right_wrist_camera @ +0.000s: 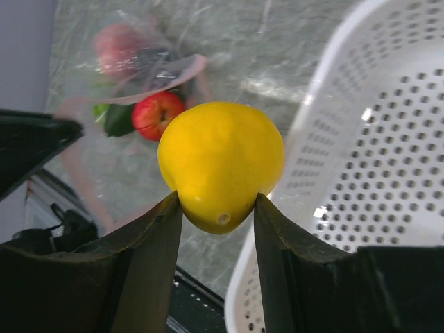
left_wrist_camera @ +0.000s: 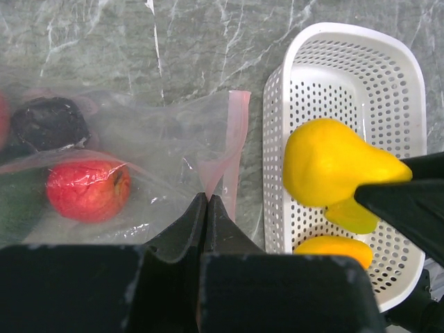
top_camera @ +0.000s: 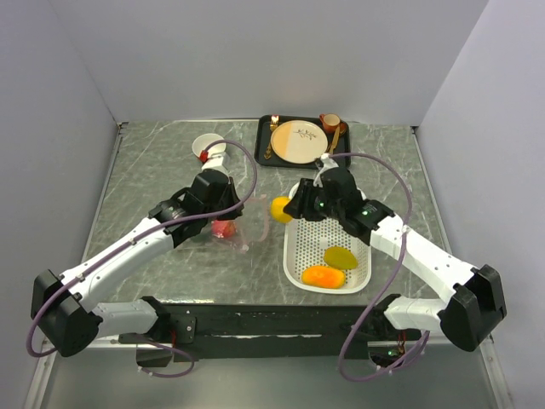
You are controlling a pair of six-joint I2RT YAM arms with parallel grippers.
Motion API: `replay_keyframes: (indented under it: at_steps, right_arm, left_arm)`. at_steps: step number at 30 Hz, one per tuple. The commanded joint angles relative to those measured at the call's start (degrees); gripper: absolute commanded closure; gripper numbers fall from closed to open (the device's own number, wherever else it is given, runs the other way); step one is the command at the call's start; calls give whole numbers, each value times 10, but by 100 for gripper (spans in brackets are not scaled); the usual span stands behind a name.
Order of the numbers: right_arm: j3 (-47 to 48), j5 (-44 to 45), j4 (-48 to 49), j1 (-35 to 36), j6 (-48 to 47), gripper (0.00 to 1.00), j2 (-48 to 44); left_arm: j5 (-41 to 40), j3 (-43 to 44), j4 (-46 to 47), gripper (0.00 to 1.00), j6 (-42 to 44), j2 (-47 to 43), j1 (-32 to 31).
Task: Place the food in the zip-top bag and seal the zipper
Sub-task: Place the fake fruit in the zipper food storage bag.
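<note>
Right hand [right_wrist_camera: 216, 208] grasping yellow fruit [right_wrist_camera: 220, 163] over the basket [right_wrist_camera: 388, 139] left rim, centre frame overhead. Left hand [left_wrist_camera: 207, 208] clenched on zip-top bag [left_wrist_camera: 139, 146] beside zipper [left_wrist_camera: 238, 132]; bag left of centre on desk [top_camera: 153, 162], red fruit [left_wrist_camera: 88, 189] and dark fruit [left_wrist_camera: 48, 123] inside. Risk: single pinch leaves mouth slack, so fruit hits film and rolls off

bag [top_camera: 245, 223] part-hidden by L arm [top_camera: 145, 239], basket [right_wrist_camera: 388, 139] cropped

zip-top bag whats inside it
A red fruit, a dark piece and something green show through the zip-top bag. The left gripper, pinching its mouth, hides the near part; the yellow fruit is outside, in the right gripper.
</note>
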Motion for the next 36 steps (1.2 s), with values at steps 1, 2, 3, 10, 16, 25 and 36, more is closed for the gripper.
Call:
replay_keyframes:
  at_steps: [1, 2, 3, 10, 16, 25, 36]
  right_arm:
    - [32, -18, 50, 25, 23, 100, 13]
    - [35, -21, 54, 28, 25, 100, 15]
    - [37, -25, 58, 31, 29, 100, 25]
    - [68, -35, 69, 60, 33, 100, 77]
    - [89, -49, 82, 71, 39, 99, 111]
    - [124, -78, 104, 81, 36, 93, 163]
    - [144, -127, 140, 89, 38, 25, 208]
  left_arm:
    - [12, 17, 31, 99, -4, 3, -2]
    - [11, 18, 31, 99, -3, 4, -2]
    - [11, 18, 31, 99, -4, 4, -2]
    - [7, 20, 27, 99, -4, -2, -2]
    - [11, 25, 24, 99, -3, -5, -1]
    - [17, 47, 9, 99, -7, -29, -2]
    - [-18, 47, -14, 99, -13, -41, -2]
